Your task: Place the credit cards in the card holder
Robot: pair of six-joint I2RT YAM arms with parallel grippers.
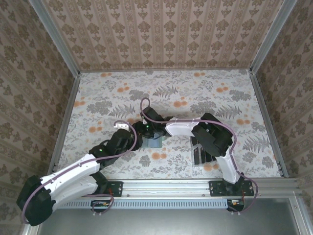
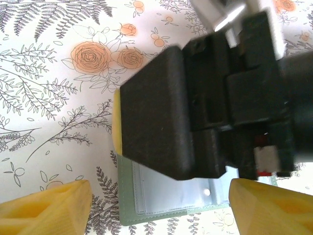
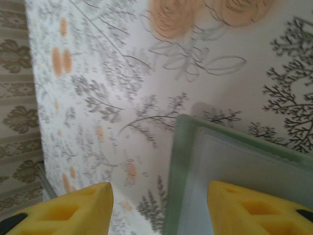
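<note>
Card holder [image 2: 166, 203] open under R hand [image 3: 157, 198]

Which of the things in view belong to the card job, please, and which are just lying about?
Belong to the job: the open card holder; the black credit cards on the table; the left fingers and right fingers, both at the holder.
Just there: flowered table cover; patterned walls; metal rail at the near edge.
</note>
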